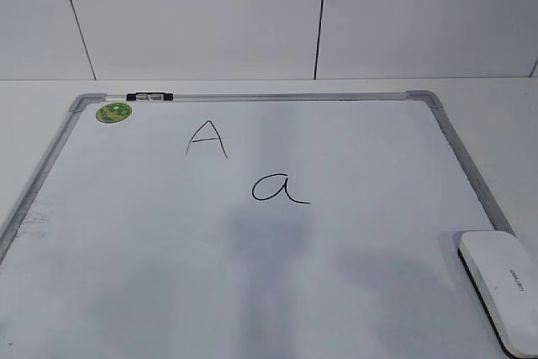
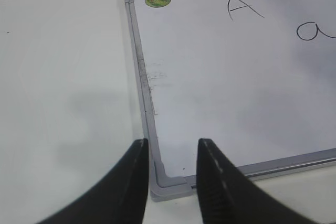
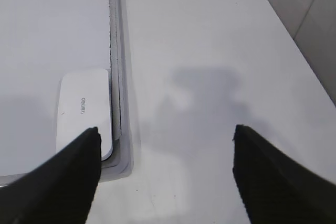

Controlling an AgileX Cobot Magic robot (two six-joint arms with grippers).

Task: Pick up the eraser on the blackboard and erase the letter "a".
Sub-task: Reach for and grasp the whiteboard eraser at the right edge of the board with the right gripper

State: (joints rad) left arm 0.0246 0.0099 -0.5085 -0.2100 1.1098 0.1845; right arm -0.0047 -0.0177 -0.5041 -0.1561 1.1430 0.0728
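Observation:
The blackboard (image 1: 151, 241) is a white board with a silver frame lying flat on the table. The cursive letter "a" (image 1: 279, 188) is near its middle, below a capital "A" (image 1: 206, 138). The white eraser (image 1: 502, 285) lies at the board's near right corner; it also shows in the right wrist view (image 3: 84, 108). My right gripper (image 3: 165, 129) is open and empty, above the bare table just right of the eraser. My left gripper (image 2: 172, 142) is open and empty above the board's near left corner (image 2: 170, 184). Neither gripper shows in the exterior view.
A round green sticker (image 1: 113, 112) and a small black-and-silver clip (image 1: 150, 96) sit at the board's far left corner. White table (image 3: 210, 35) surrounds the board. A tiled wall (image 1: 252, 14) stands behind it.

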